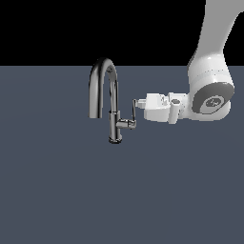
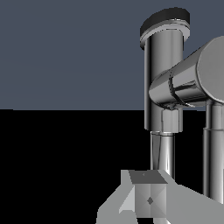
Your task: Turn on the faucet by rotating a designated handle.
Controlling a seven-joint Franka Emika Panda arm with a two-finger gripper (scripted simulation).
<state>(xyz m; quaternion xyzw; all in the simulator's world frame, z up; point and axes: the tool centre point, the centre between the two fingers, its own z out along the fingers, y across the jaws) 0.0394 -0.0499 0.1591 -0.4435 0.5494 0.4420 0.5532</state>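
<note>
Your faucet (image 1: 112,102) stands alone on the flat dark surface (image 1: 57,190), its arched spout curving toward the exterior view's left. The handle (image 1: 133,113) sticks up from the stub on its other side. Your gripper (image 1: 136,102) lies level against that lever's top; you cannot tell whether the fingers are parted.

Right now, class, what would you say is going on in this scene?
A single white robot arm reaches in from the exterior view's right toward a chrome faucet standing on a plain dark surface. Its gripper is held sideways, level with the top of the thin handle that rises from a stubby cylinder on the faucet body. The fingertip appears to touch or nearly touch the lever. Whether the fingers are open or shut cannot be told. No water is visible.
</note>
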